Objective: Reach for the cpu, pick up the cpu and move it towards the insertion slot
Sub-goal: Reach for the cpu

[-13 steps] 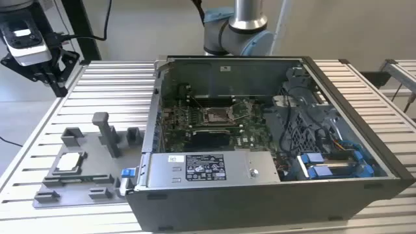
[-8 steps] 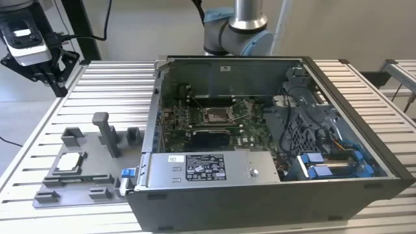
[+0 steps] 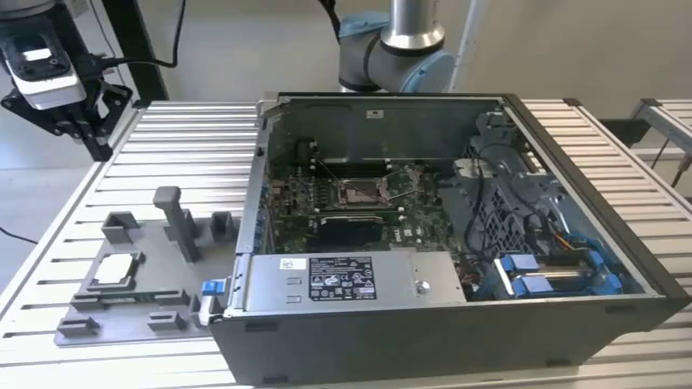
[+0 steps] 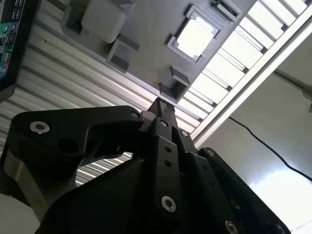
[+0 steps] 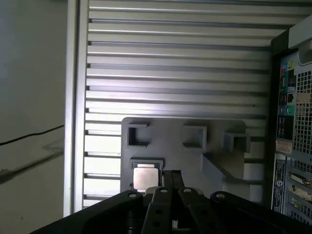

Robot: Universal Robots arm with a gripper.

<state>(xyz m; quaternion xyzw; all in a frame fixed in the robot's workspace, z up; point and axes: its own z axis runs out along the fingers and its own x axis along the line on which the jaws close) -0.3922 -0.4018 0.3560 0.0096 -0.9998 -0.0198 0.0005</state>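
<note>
High over the table, hovering with hand pressed together, empty, well clear of the cpu in its fixture.

**Clerk:** Entry one, the arm?

**Checker:** Arm: one. It stands at the far side in the exterior view, an upright silver tube above a grey joint housing with a pale blue cap.

**Clerk:** Entry two, the tool?

**Checker:** Tool: one. It is at the exterior view's upper left, well apart from that joint, a black body pointing downward under a black-and-white wrist unit.

**Clerk:** Fingers?

**Checker:** Fingers: two, black and slim. They lie side by side and meet at the tips in both wrist views, so the tool is closed. The black outer links behind them spread wide and are fastened with bright screws.
</note>
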